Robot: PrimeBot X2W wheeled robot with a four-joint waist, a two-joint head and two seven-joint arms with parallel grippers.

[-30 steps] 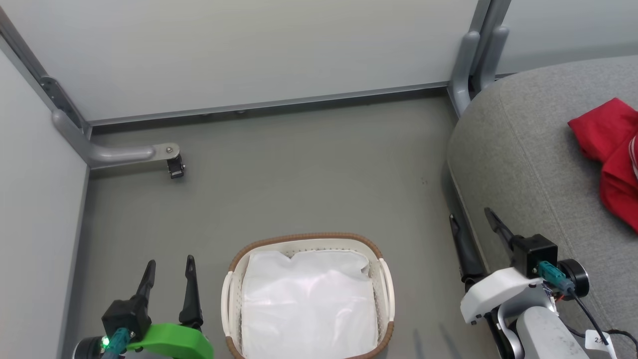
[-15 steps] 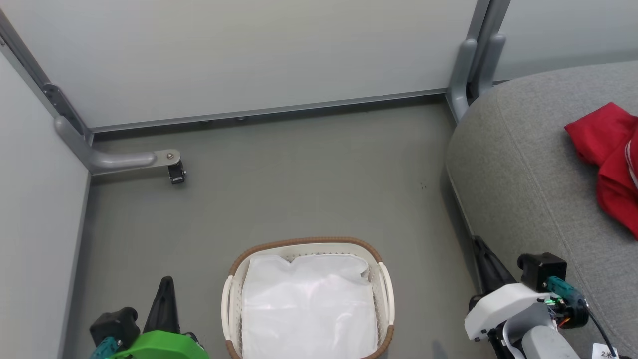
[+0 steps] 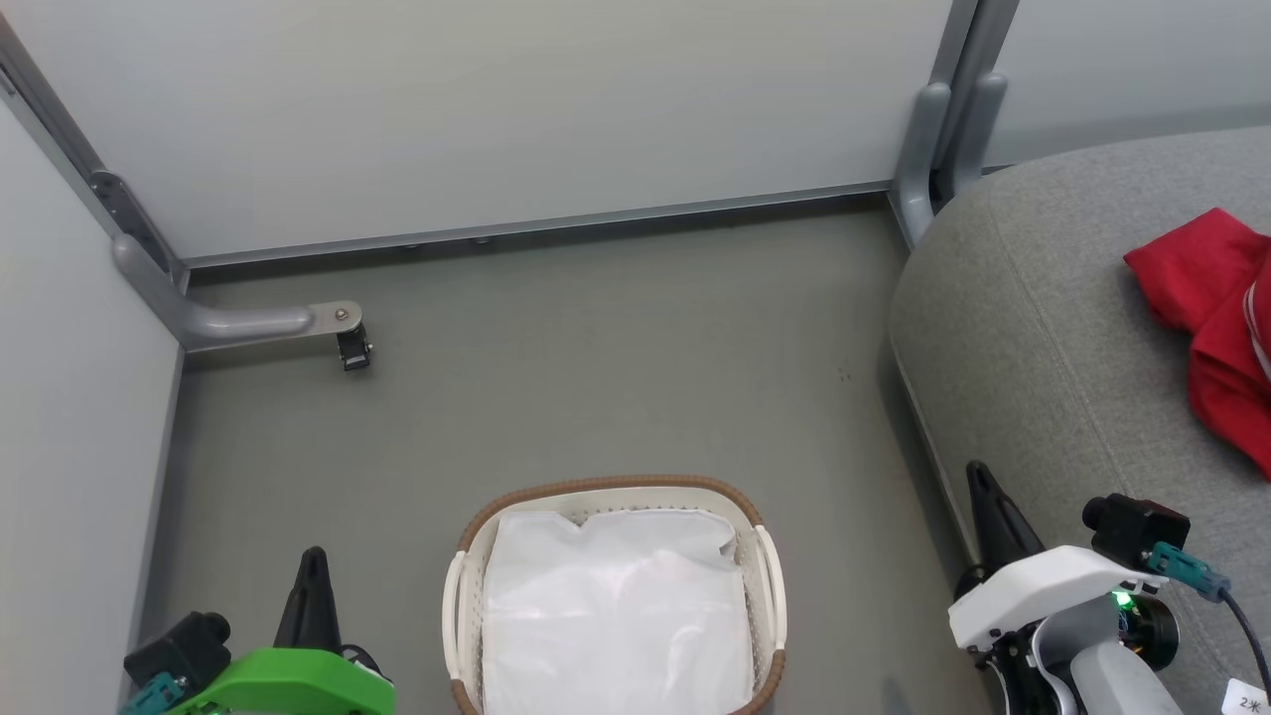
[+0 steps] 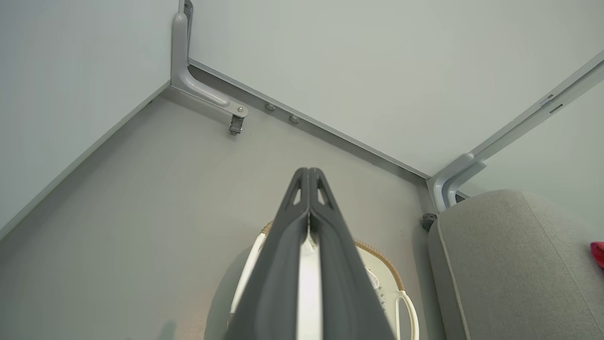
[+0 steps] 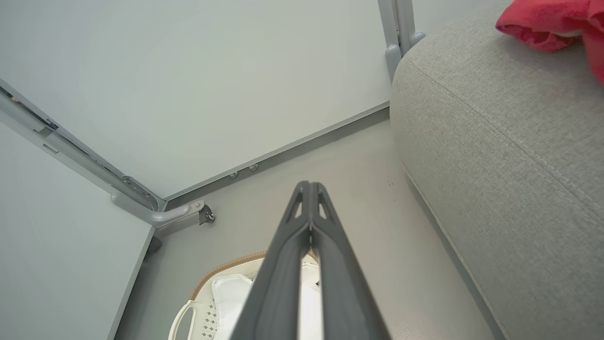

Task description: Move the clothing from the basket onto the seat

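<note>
**Closed up and pulling back**

Since a second ago both pincers have gone from spread to closed and sunk lower in my head view. My left gripper point(image 3: 314, 561) sits at the lower left, its two fingers pressed together on nothing. Just beside it the basket point(image 3: 596, 486) stands on the floor with a white sheet point(image 3: 616, 606) inside. My right gripper point(image 3: 981, 482) is likewise closed and empty, close against the sofa cushion point(image 3: 1043, 328). The red garment point(image 3: 1206, 298) lies crumpled on that cushion, far right. I judge the transfer done. Next I only need to park the arms, keeping the right one off the cushion's edge.

Pale partition walls point(image 3: 516, 99), seemingly wheeled, edge grey floor point(image 3: 596, 387).
</note>
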